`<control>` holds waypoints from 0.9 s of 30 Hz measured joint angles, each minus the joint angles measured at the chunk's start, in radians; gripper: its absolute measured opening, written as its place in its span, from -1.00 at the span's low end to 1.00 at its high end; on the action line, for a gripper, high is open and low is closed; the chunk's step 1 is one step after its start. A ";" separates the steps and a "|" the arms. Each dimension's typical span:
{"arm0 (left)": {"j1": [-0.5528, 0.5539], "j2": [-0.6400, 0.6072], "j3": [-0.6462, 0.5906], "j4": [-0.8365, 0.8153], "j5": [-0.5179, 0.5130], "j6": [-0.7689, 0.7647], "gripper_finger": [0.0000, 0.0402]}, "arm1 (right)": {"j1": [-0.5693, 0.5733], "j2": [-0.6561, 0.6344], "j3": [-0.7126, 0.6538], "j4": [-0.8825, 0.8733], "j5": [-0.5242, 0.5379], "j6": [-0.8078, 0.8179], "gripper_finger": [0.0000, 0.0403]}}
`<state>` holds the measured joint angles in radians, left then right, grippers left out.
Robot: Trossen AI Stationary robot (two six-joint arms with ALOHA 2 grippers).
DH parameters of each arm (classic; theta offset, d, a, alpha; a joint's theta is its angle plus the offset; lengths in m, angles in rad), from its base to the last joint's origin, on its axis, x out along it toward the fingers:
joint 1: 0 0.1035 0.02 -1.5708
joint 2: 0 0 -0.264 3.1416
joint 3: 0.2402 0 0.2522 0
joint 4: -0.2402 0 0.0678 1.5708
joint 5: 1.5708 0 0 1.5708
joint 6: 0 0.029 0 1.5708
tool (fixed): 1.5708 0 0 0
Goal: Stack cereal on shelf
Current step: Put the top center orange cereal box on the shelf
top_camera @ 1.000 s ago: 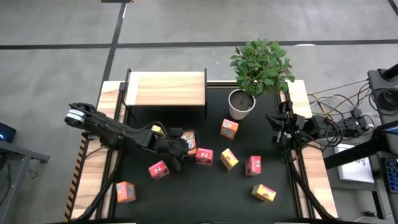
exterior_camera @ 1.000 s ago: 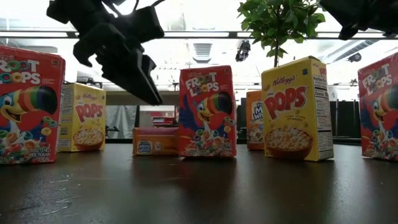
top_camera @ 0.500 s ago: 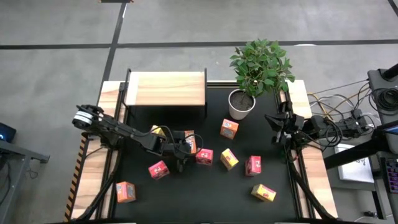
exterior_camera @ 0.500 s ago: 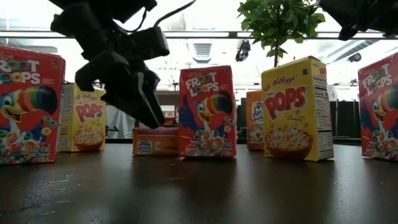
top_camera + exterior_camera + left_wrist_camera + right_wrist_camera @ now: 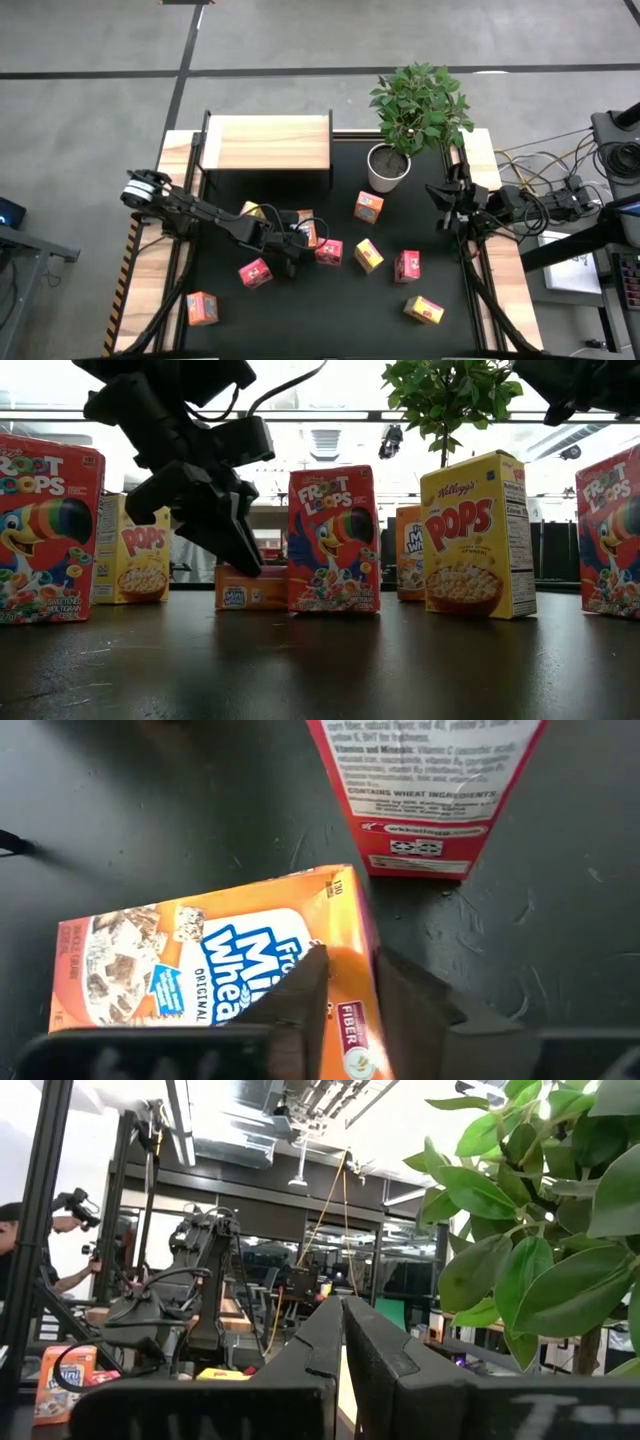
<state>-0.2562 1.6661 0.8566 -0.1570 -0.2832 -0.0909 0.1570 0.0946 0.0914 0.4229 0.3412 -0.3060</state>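
Observation:
The shelf [image 5: 265,143] stands at the table's far left with nothing on its board. Several cereal boxes are scattered over the black table. An orange box [image 5: 305,228] [image 5: 200,965] lies flat on its back beside an upright red one [image 5: 328,251] [image 5: 333,540]. My left gripper [image 5: 293,243] [image 5: 245,565] [image 5: 350,965] slants down onto the flat orange box, its fingers a narrow gap apart, astride the box's edge. My right gripper [image 5: 342,1312] waits shut at the table's right edge [image 5: 447,205], next to the plant. My left gripper comes from above, slanting from the table's left. One fingertip [image 5: 312,970] stands over the flat orange box's printed front near its end [image 5: 345,935], the other [image 5: 400,980] past that edge over the table. I cannot tell whether either touches the box.
A potted plant [image 5: 388,165] stands at the far right by the shelf. Other boxes: yellow [image 5: 252,211], red [image 5: 255,272], orange [image 5: 203,308], orange [image 5: 368,207], yellow [image 5: 368,255], red [image 5: 407,265], yellow [image 5: 424,310]. Bare table lies along the near edge, in the middle.
My left gripper has come down from a little above the flat orange box to it and tipped steeper, while the arm's rear joint swung toward the table. The boxes have kept their places.

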 joint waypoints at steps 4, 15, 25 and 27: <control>0.001 0.000 0.000 -0.001 0.000 -0.001 -0.96 | 0.000 0.000 0.000 -0.001 0.000 0.000 -0.96; 0.003 -0.063 0.013 -0.008 0.006 -0.005 -1.00 | 0.000 0.000 0.000 -0.003 0.000 0.000 -0.96; 0.106 -0.331 0.002 -0.011 0.039 -0.174 -1.00 | 0.000 0.000 0.000 -0.006 0.000 0.008 -0.96; 0.143 -0.362 -0.006 -0.012 0.056 -0.225 -1.00 | 0.000 0.000 0.000 -0.006 0.000 0.008 -0.96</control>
<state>-0.1136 1.3037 0.8508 -0.1690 -0.2274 -0.3162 0.1570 0.0948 0.0914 0.4168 0.3408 -0.2985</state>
